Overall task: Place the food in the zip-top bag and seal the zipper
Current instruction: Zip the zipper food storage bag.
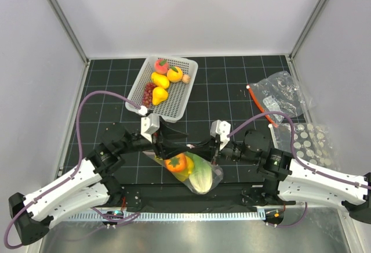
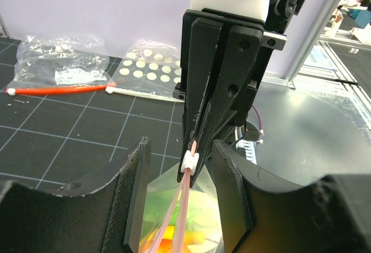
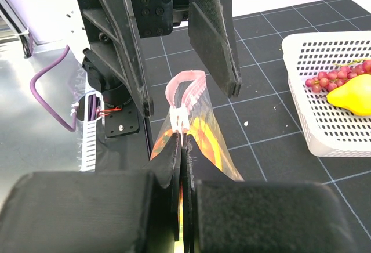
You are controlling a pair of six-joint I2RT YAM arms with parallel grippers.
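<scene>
Right claw [image 3: 180, 141] is clamped shut on the zipper [image 3: 186, 78] just behind its slider [image 3: 181, 116], and the strip is run lengthwise between the half-open left claw [image 2: 179, 166], nothing gripped.

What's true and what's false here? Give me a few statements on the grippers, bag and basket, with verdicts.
1. The right gripper is shut on the zip-top bag just below the slider. True.
2. The left gripper is clamped on the zipper. False: its jaws stand apart, one on either side of it.
3. The basket is empty. False: the peach, grapes and yellow pieces lie in it.
4. The bag holds the cabbage and an orange-red fruit. True.
</scene>
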